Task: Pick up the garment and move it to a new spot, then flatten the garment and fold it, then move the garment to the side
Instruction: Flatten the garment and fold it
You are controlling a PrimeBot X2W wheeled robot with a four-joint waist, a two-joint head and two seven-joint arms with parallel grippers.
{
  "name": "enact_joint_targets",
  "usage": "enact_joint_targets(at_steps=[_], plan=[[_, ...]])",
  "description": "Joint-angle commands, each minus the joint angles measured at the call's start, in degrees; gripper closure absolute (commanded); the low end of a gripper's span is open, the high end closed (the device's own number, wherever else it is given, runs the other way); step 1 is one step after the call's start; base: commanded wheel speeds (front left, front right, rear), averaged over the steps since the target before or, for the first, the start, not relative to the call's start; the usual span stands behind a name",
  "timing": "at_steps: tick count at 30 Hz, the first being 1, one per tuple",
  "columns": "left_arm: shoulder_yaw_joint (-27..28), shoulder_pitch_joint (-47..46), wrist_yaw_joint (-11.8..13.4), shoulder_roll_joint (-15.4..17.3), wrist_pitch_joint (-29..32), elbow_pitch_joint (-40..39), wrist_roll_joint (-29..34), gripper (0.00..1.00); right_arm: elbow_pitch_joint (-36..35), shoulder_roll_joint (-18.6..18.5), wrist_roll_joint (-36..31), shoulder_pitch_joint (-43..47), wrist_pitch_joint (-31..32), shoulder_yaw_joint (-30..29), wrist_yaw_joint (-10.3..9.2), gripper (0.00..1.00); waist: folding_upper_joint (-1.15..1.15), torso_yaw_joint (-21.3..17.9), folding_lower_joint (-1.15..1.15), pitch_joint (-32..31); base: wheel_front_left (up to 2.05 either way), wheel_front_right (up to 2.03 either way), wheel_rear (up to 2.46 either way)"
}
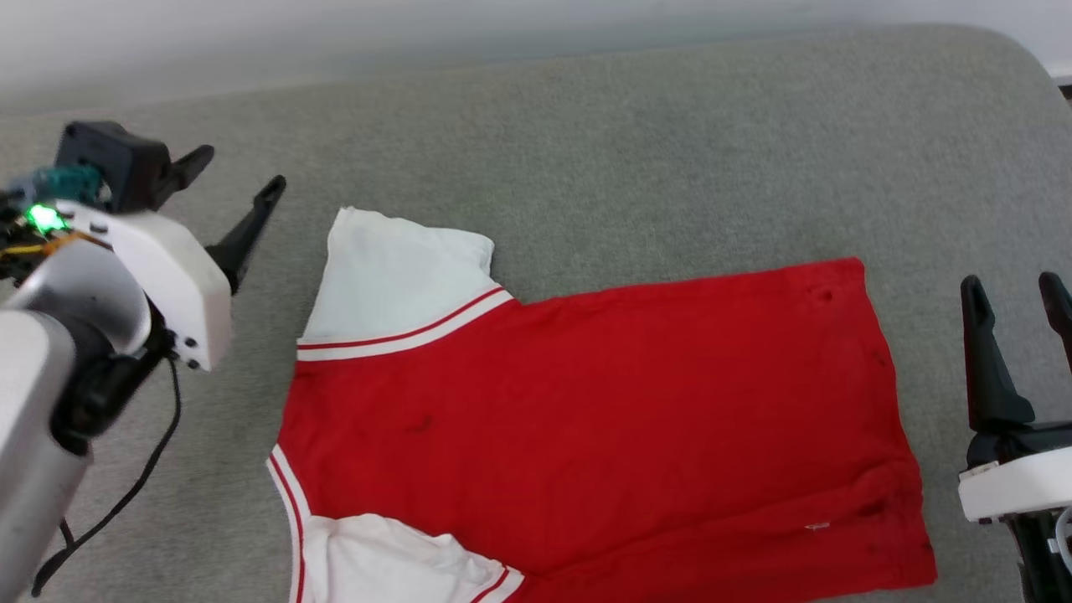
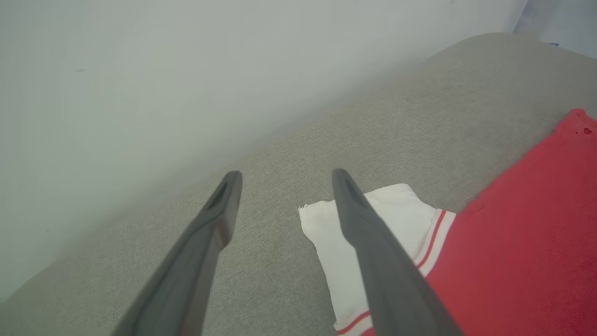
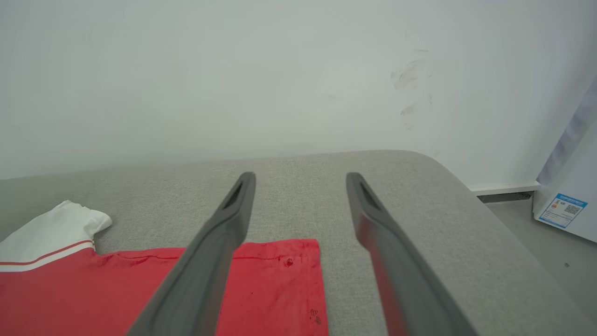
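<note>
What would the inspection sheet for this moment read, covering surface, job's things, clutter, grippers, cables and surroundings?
Surface: grey fabric surface with a rounded far right corner.
Job's things: garment, red with white sleeves, spread flat with the plain side up. The sleeves lie toward the robot's left and the hem toward its right. The near edge is cut off in the head view.
Clutter: nothing seen.
Grippers: left gripper open and empty, beside the far white sleeve and apart from it. Right gripper open and empty, right of the hem.
Cables: black cable hangs from the left arm.
Surroundings: pale wall behind; white unit with a blue label on the floor.
</note>
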Motion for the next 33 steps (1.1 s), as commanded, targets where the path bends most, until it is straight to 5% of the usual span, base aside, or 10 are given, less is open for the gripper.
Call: enact_joint_targets(at_steps=[1,12,25,26,27,33], plan=[[-0.42,-3.55,-0.84,1.02,6.74,1.93,-2.58,0.00,0.39,1.69,0.22,-1.75,-0.41,-0.41,-0.02,0.00,0.00,-3.45,-0.01,4.22,0.00,0.00,0.00],[-4.52,-19.46,-2.71,4.21,36.81,9.12,-12.53,0.00,2.86,4.92,-0.18,-5.03,-2.60,2.33,-0.02,0.00,0.00,-8.21,-0.01,11.69,0.00,0.00,0.00],[-8.90,-22.38,-2.58,4.70,44.29,16.37,-10.67,0.00,5.72,5.98,0.64,-7.65,-4.62,5.14,-0.02,0.00,0.00,-11.26,-0.01,14.70,0.00,0.00,0.00],[-9.31,-21.71,-2.60,4.84,45.18,16.83,-11.05,0.25,5.86,6.03,0.68,-7.62,-4.78,5.09,-0.02,0.00,0.00,-11.29,-0.01,14.79,0.00,0.00,0.00],[-9.64,-21.17,-2.66,4.96,45.56,16.91,-11.06,0.98,5.91,6.06,0.69,-7.64,-4.89,4.99,-0.02,0.00,0.00,-11.27,-0.01,14.88,0.00,0.00,0.00],[-8.16,-20.48,-2.17,3.20,42.00,16.18,-12.74,1.00,6.49,5.73,0.49,-7.15,-4.74,5.07,-0.02,0.00,0.00,-10.33,-0.01,14.62,0.00,0.00,0.00]])
